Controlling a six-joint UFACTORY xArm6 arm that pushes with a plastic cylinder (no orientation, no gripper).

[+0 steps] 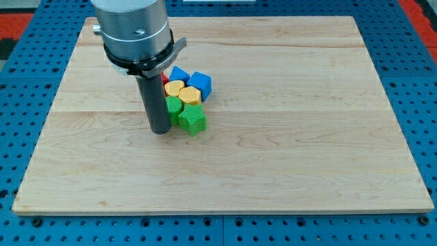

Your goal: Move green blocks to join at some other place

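Two green blocks sit together near the board's middle: a small green block (pixel 175 106) and a larger star-like green block (pixel 192 119) to its lower right. My tip (pixel 160 130) rests on the board just left of them, touching or nearly touching the small green block. Above the greens lie two yellow blocks (pixel 182 91), two blue blocks (pixel 194 81) and a red block (pixel 165 79), mostly hidden behind the rod.
The blocks form one tight cluster on the wooden board (pixel 287 157). The arm's grey cylinder (pixel 133 31) hangs over the board's upper left. A blue pegboard (pixel 416 82) surrounds the board.
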